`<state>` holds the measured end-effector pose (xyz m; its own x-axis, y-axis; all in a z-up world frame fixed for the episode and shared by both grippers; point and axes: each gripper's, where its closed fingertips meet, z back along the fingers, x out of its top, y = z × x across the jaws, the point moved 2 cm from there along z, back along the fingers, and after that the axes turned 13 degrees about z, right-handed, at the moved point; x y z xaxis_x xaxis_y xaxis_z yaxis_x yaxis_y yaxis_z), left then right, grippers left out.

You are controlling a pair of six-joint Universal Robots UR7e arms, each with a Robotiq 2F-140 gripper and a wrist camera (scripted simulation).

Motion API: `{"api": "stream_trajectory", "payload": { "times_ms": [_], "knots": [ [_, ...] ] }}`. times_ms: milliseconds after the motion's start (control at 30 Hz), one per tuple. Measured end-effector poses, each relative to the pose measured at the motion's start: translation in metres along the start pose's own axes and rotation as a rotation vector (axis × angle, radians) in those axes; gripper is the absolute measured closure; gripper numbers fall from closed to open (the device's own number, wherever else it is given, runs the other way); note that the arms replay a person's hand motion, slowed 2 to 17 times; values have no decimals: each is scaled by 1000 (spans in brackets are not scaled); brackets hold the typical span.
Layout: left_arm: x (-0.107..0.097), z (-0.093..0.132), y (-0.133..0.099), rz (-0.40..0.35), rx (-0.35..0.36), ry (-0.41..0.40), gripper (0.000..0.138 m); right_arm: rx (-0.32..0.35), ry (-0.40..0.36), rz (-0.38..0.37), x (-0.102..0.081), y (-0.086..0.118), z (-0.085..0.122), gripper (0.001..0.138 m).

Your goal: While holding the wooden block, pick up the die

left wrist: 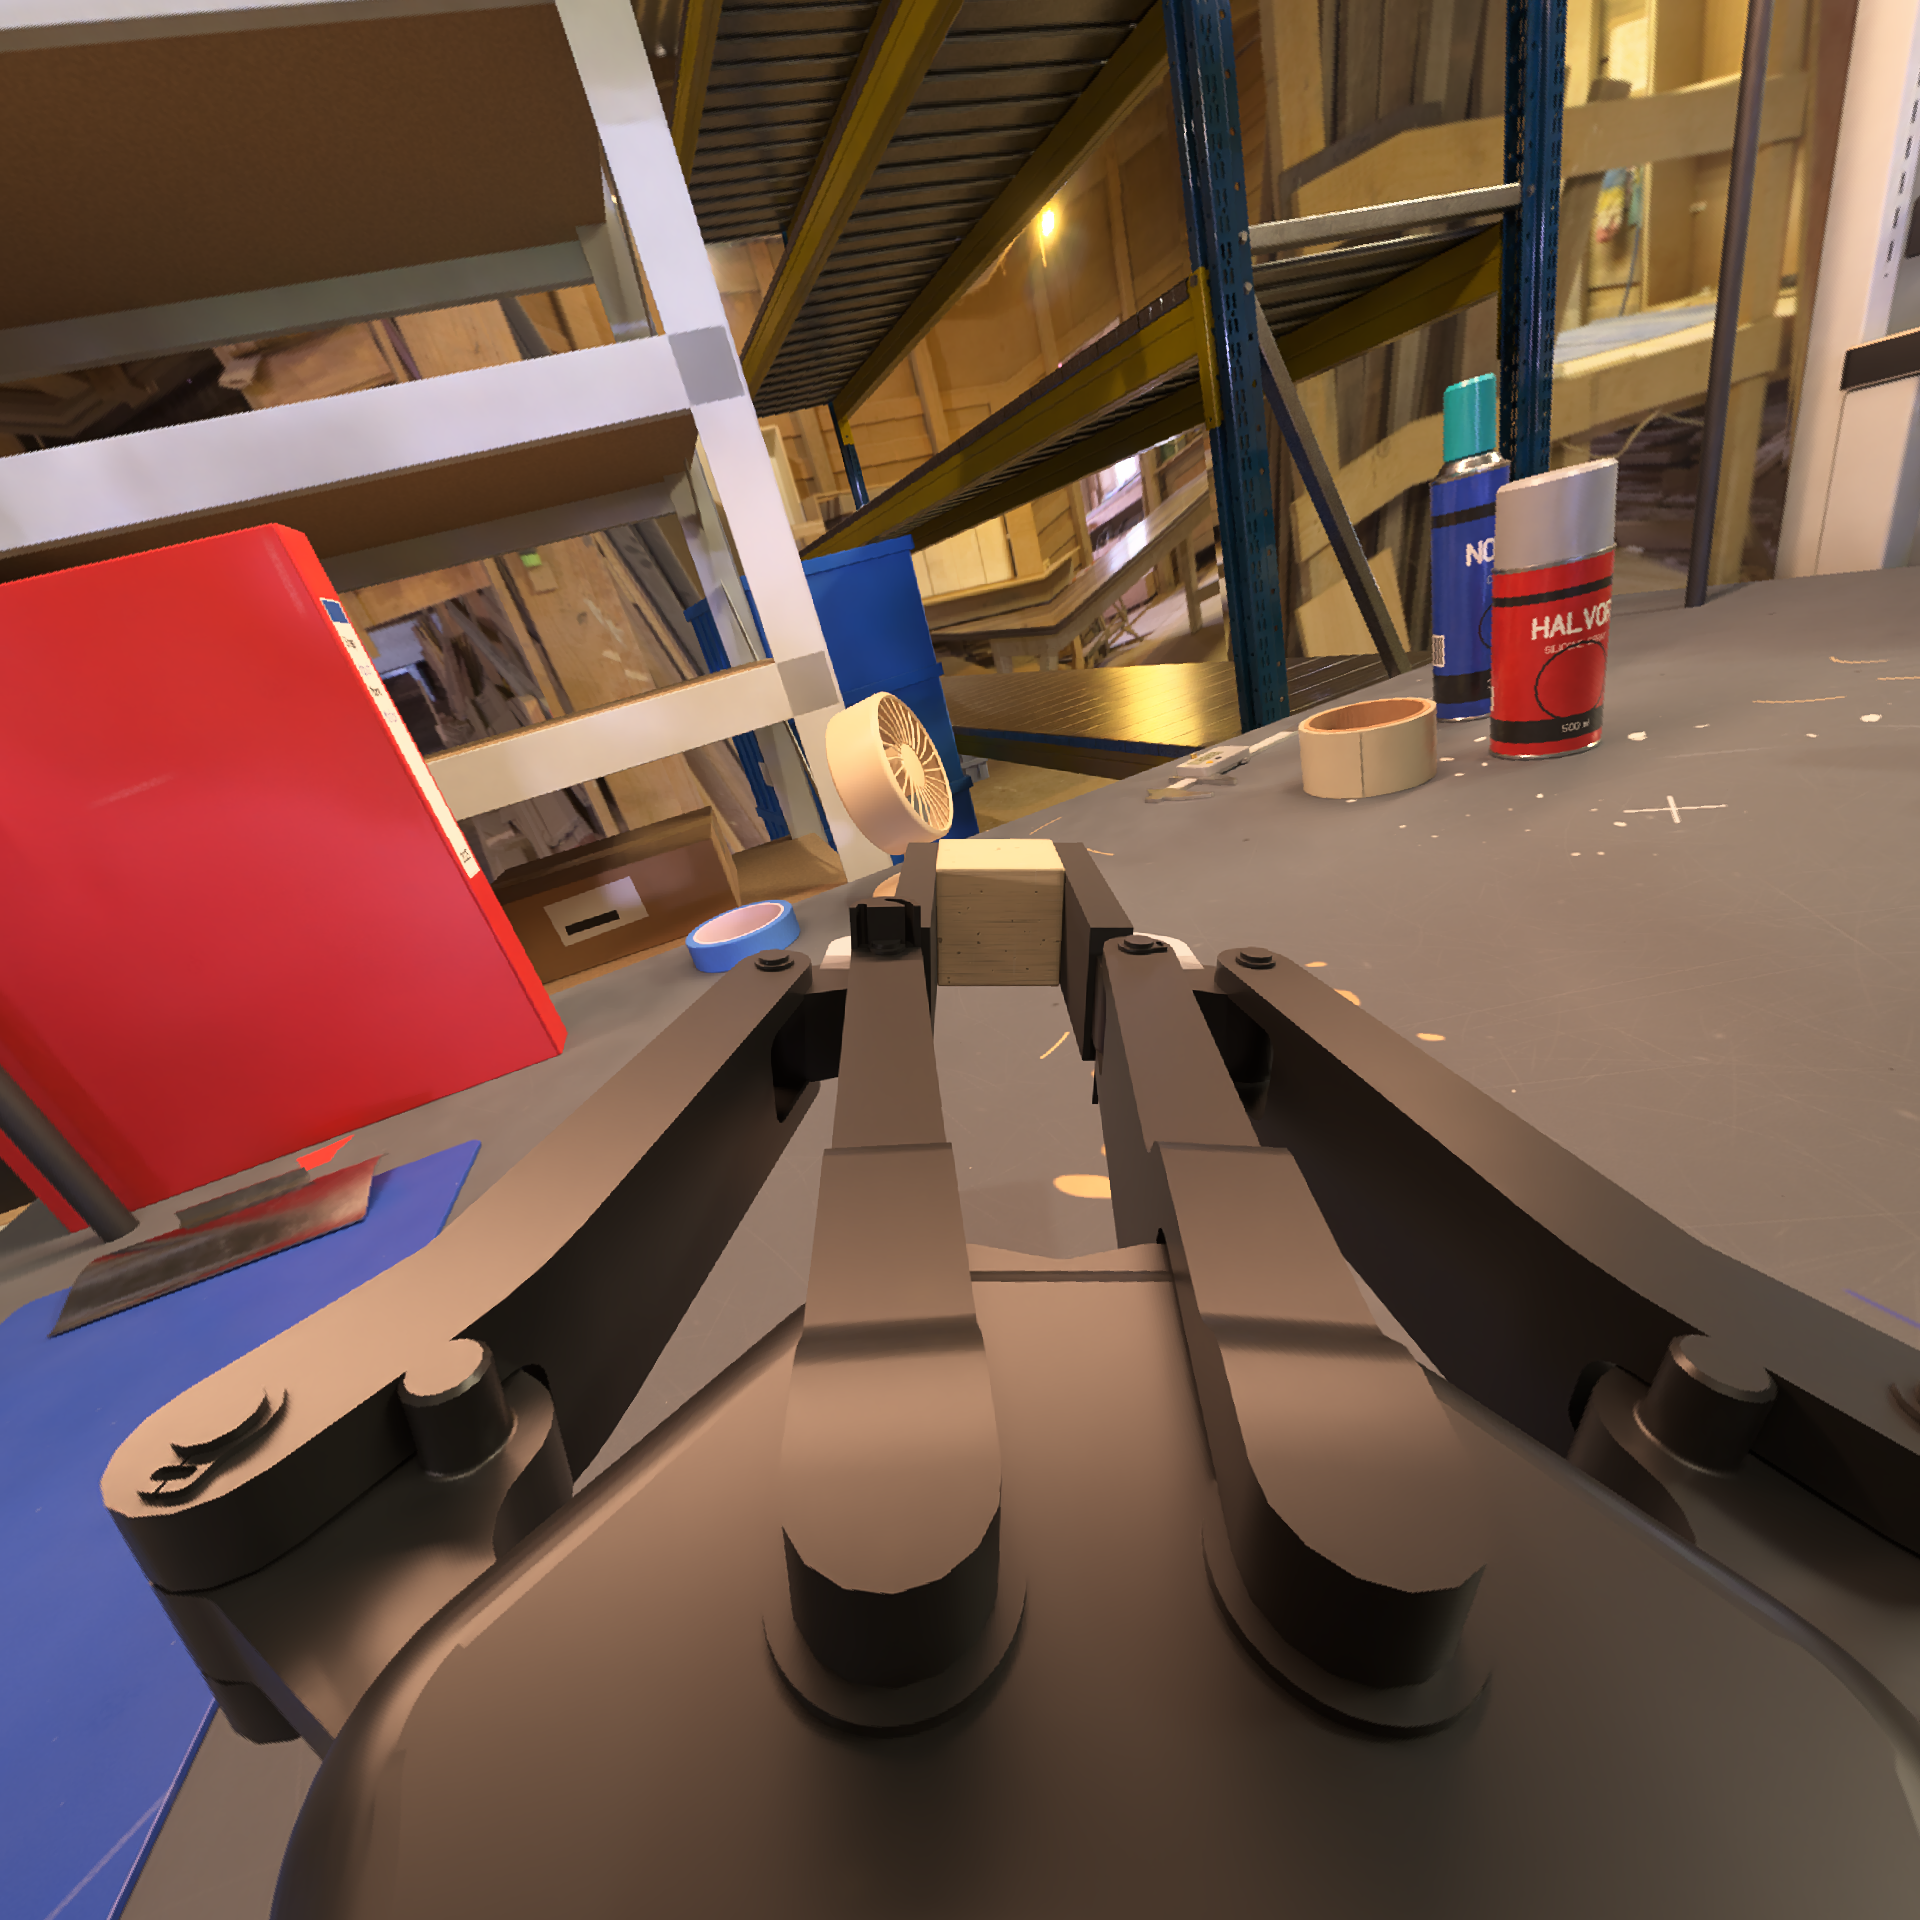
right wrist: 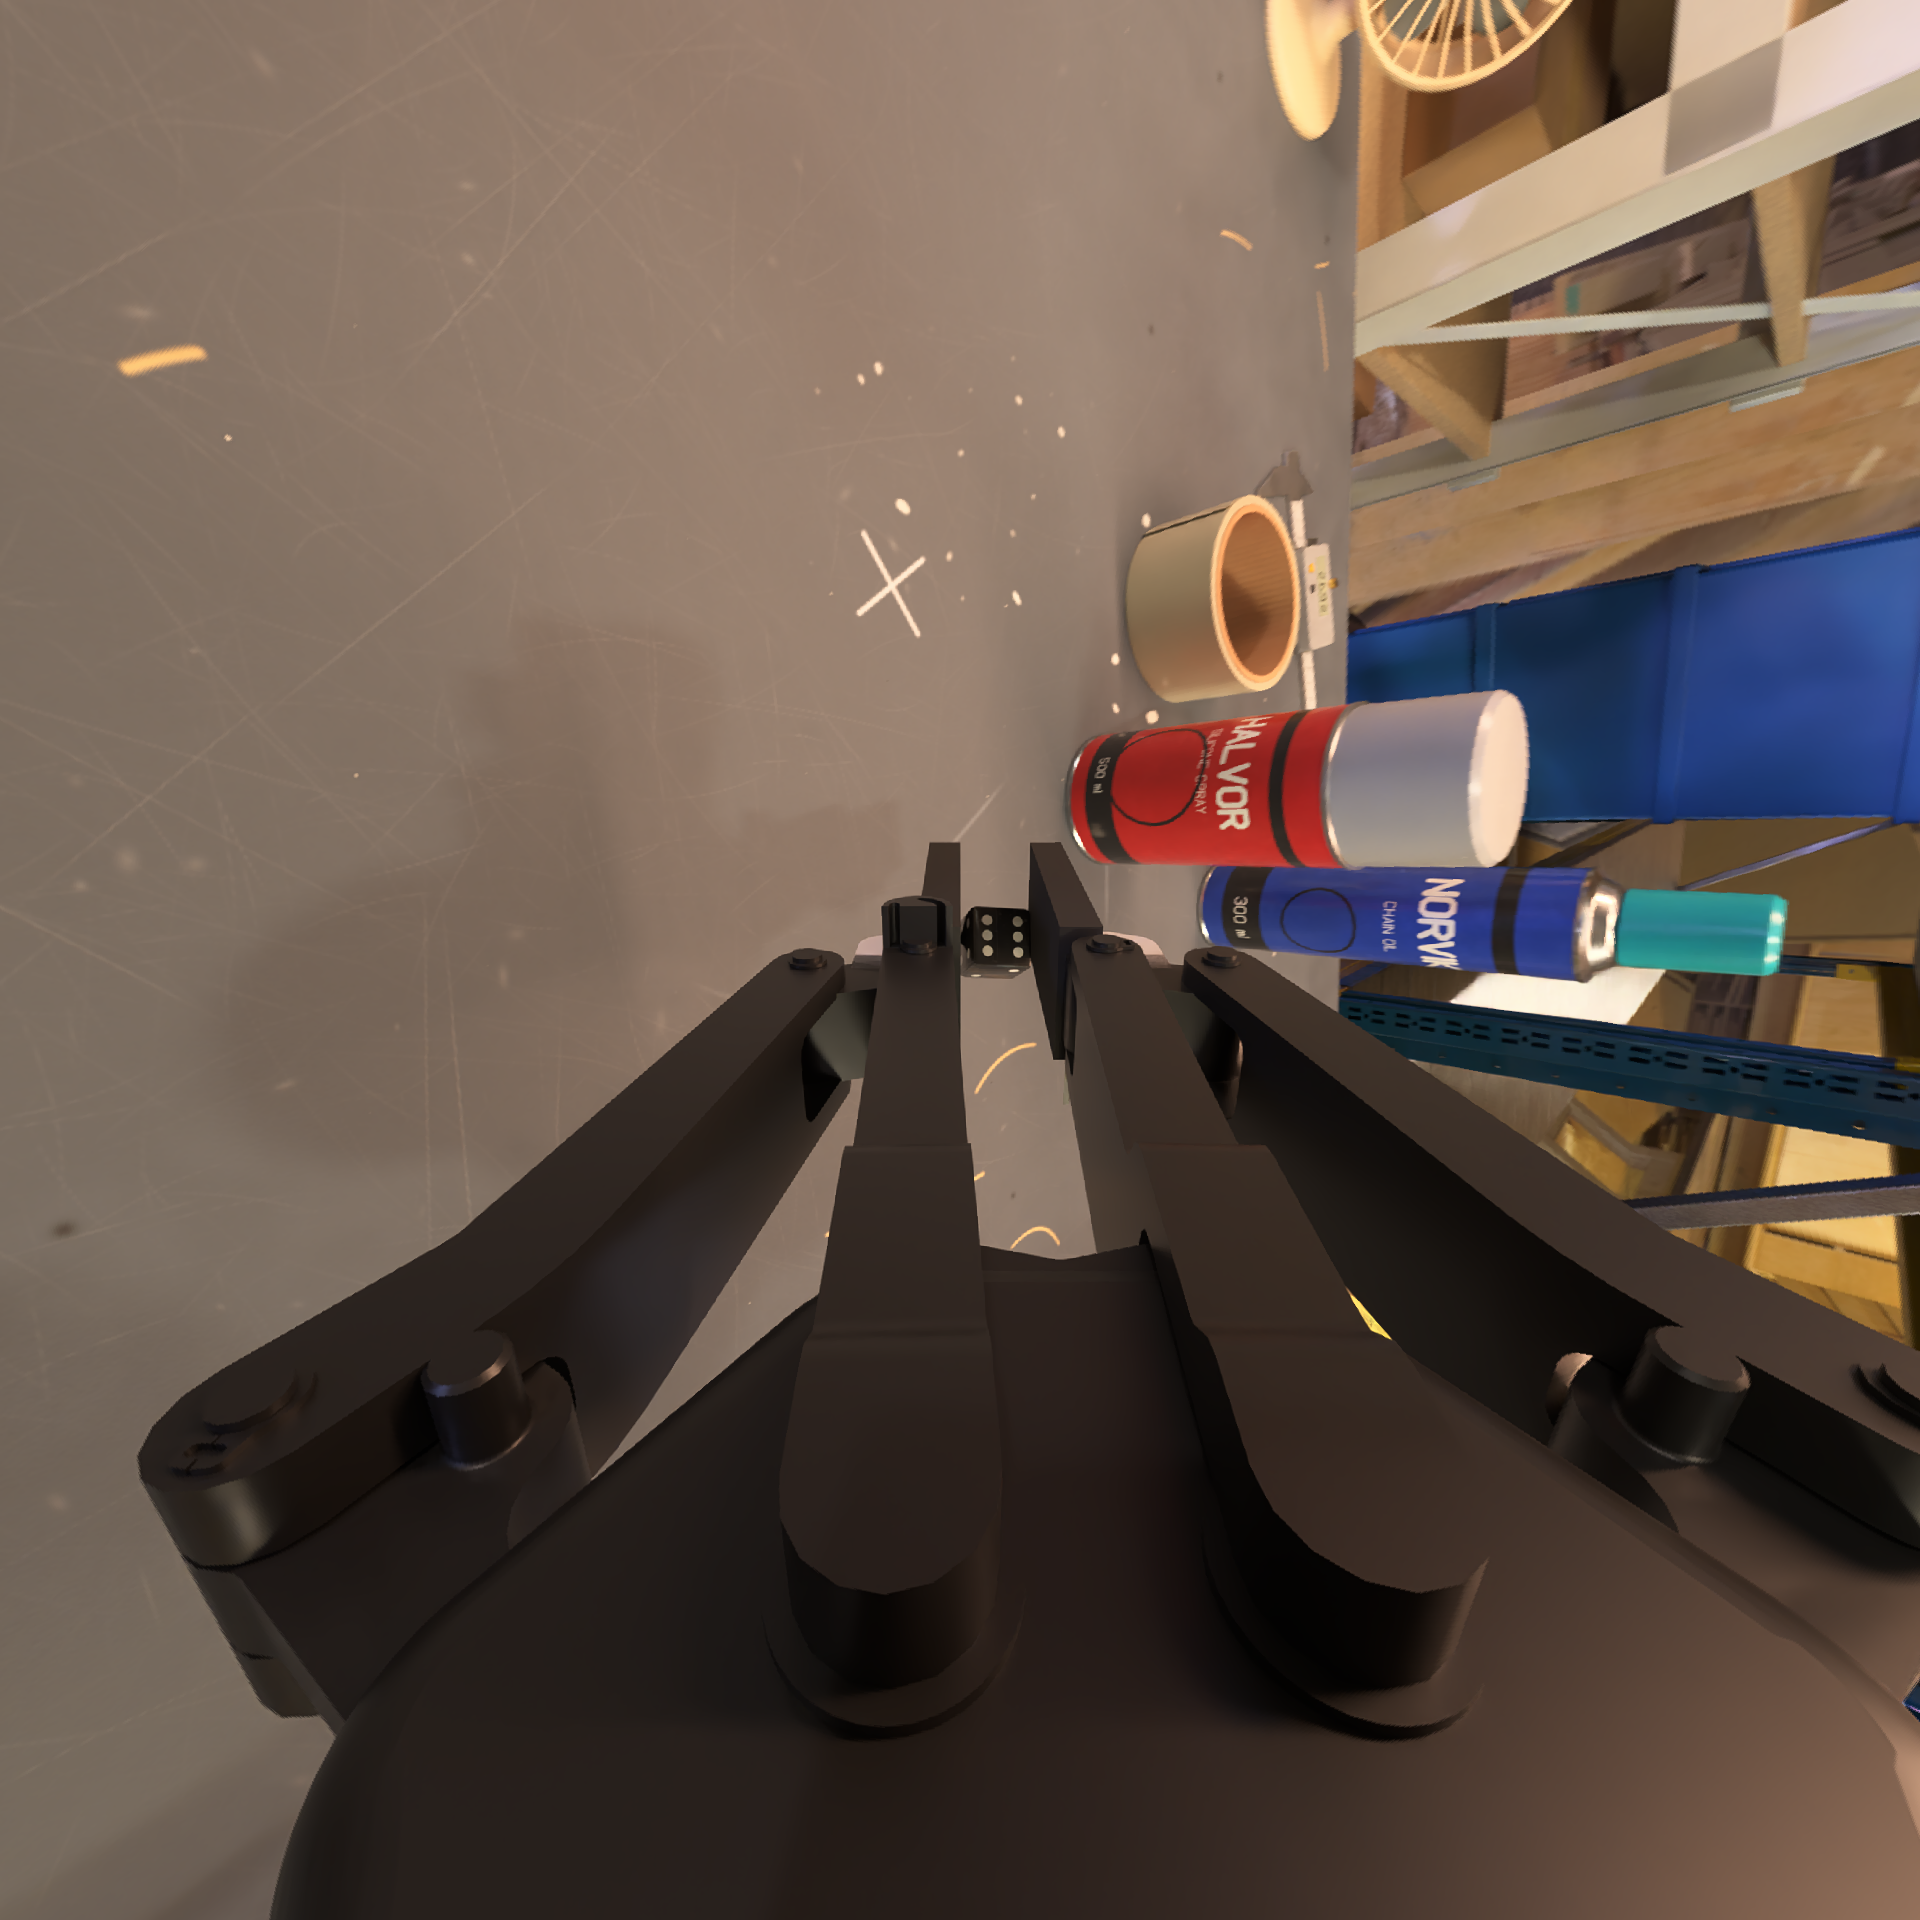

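- Left gripper: dark brown-black metal, two long tapering inner fingers flanked by curved outer links, round pivot pins, a small embossed mark.
- Right gripper: same dark linkage, flat black pads, rounded knuckles.

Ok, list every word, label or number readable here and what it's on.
I won't quote wording; these bear it.
Red spray can: white lettering, side.
Blue spray can: white lettering, side.
Red binder: spine label, too small.
Cardboard box: label, blurred.
Die: white pips only.
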<state>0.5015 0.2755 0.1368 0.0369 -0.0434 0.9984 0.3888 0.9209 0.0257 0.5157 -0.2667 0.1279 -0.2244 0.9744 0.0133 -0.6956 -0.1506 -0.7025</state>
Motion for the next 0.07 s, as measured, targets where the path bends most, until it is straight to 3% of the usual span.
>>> {"api": "stream_trajectory", "payload": {
  "times_ms": [67],
  "knots": [
    [0, 0, 0, 1, 0, 0, 110, 24, 4, 4, -1, 5, -4, 121]
  ]
}}
